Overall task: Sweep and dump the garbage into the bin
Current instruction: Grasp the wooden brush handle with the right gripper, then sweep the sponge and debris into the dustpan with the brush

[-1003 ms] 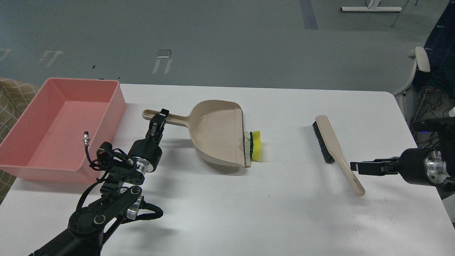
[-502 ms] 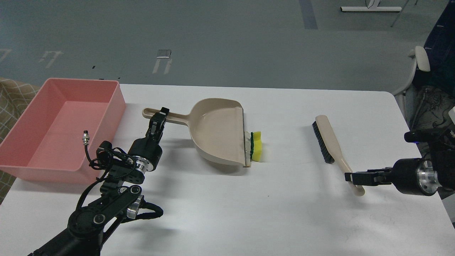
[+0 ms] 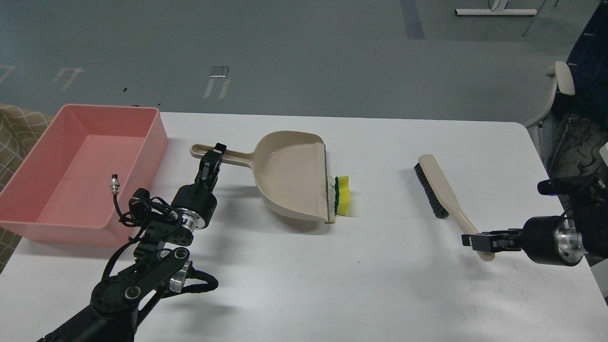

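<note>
The garbage, a yellow sponge with a dark green layer and a whitish scrap, lies on the table against the lip of the beige dustpan. My left gripper is shut on the dustpan's handle. The pink bin stands at the table's left edge, with nothing showing inside it. A beige brush with black bristles lies at the right. My right gripper is closed around the near end of the brush handle, low on the table.
The white table shows bare surface in front of the dustpan and between the sponge and the brush. A chair stands past the table's right edge. A checked cloth shows behind the bin.
My right gripper moved down and slightly left onto the brush handle's end, and the brush turned a little. The dustpan tipped slightly in my left gripper.
</note>
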